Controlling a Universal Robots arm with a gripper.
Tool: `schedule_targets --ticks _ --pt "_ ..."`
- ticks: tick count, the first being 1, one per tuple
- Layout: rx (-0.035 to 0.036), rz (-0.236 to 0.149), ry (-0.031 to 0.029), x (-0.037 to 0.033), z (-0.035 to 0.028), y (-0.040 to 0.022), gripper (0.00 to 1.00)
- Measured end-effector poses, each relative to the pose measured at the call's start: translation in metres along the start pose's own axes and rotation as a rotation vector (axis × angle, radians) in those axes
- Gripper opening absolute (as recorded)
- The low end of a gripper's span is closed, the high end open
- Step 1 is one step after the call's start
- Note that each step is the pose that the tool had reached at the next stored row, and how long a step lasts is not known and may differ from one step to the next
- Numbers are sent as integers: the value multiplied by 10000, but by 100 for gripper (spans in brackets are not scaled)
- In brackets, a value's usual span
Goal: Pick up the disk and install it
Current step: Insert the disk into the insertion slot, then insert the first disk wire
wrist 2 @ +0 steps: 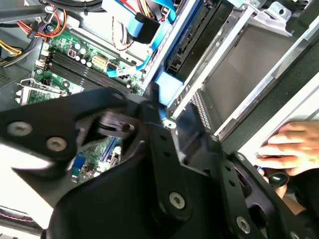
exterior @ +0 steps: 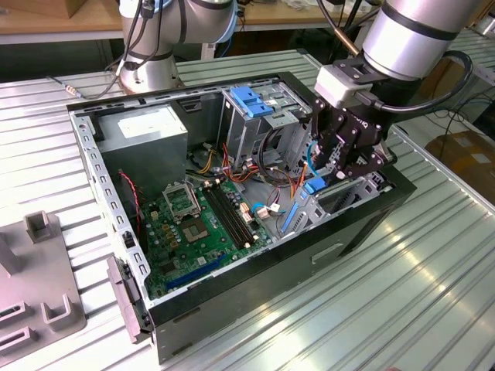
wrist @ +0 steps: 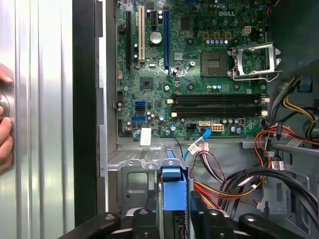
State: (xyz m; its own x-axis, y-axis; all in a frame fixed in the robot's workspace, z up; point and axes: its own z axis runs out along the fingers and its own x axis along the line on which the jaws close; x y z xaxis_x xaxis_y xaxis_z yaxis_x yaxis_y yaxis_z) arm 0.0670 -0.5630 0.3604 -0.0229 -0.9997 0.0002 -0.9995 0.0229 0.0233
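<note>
The disk (wrist: 174,191) at its bay (wrist 2: 239,69)
The tool (wrist: 173,213) is above the disk, which sits on edge in the narrow bay in the case (exterior: 255,297).

We've got the case (exterior: 255,287) lying open on the tabletop (exterior: 410,309). Inside, the motherboard (exterior: 193,224) lies flat toward the exterior view's left, with the power-supply box (exterior: 147,127) in the corner behind it and the drive cage (exterior: 255,116) just to the right. At the right end, the end effector (exterior: 321,182) hangs over the bay, the disk (wrist: 174,191) below its fingers. A hand (wrist: 4,129) sits outside the case wall.
</note>
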Motion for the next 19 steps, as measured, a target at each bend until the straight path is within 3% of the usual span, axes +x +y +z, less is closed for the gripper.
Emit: schedule_targets --ticks 5,19 --pt "0 0 -1 1 1 0 12" --pt "0 0 -1 3 0 0 10"
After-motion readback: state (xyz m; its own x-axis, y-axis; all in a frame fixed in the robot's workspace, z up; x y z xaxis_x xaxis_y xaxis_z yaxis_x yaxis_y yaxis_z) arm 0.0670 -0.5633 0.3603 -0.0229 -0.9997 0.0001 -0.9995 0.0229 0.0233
